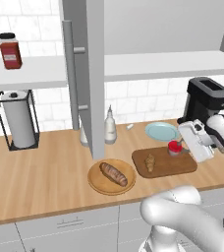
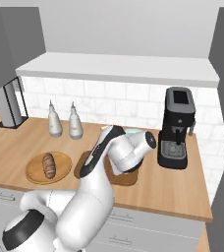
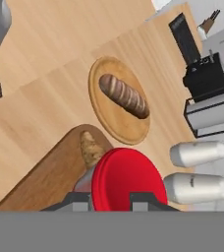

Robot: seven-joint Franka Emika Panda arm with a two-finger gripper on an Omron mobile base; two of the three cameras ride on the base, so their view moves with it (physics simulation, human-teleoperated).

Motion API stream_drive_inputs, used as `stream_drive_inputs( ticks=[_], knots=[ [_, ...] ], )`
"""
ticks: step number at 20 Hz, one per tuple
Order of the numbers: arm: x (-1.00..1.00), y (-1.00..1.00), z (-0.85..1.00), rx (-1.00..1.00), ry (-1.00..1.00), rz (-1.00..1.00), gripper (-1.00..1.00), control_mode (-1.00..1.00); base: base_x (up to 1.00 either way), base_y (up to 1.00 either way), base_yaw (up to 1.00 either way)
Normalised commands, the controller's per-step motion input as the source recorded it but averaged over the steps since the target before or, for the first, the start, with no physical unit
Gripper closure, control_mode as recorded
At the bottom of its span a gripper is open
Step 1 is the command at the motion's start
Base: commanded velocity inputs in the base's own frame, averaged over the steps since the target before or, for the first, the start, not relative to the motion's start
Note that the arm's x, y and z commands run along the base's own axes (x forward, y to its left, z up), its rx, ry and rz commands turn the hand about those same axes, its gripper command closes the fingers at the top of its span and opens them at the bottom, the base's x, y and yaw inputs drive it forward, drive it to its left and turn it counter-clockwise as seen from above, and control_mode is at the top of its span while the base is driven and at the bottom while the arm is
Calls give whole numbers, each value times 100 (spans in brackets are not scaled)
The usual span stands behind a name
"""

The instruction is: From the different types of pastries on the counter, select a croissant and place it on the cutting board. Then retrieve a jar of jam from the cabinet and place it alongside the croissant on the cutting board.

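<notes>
Nearest the wrist camera, the red lid of the jar of jam (image 3: 126, 179) is sitting between the two dark fingertips, and the hand (image 3: 111, 199) is pinching the jar at its sides. From the left base view the same jar (image 1: 174, 147) is hanging at the right end of the cutting board (image 1: 178, 165), gripped by the hand (image 1: 181, 145); whether its base is touching the wood cannot be told. One croissant (image 1: 150, 162) is lying on the board, just left of the jar and apart from it. One round wooden plate (image 1: 97, 183) is standing beside the board's left end and is carrying one long brown loaf (image 1: 113, 174). One light-blue plate (image 1: 161, 131) is lying behind the board, near a black coffee machine (image 1: 208, 97). Two pale bottles (image 2: 54, 120) are standing side by side against the wall behind the wooden plate. An open grey cabinet door (image 1: 91, 74) is projecting over the table (image 1: 40, 172) and is hiding part of what stands behind it. One taller black-lidded jar (image 1: 9, 50) is standing on the white shelf (image 1: 35, 71), and one paper-towel roll (image 1: 18, 118) in a wire holder is standing below it. In the right base view the white arm (image 2: 116, 152) is covering most of the board.
</notes>
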Motion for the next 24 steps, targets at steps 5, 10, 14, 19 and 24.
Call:
stream_drive_inputs(
  ticks=[5, 10, 14, 19, 24],
  knots=[
    [18, -7, -44, 0, 0, 11, 100, -100, 0, 0, 0],
    [20, 3, -42, 0, 0, 0, 100, -100, 0, 0, 0],
    [35, 0, -39, 0, 0, 0, 100, -100, 0, 0, 0],
    [30, 0, -37, 0, 0, 0, 100, -100, 0, 0, 0],
    [8, 2, -28, 0, 0, 0, 100, -100, 0, 0, 0]
  ],
)
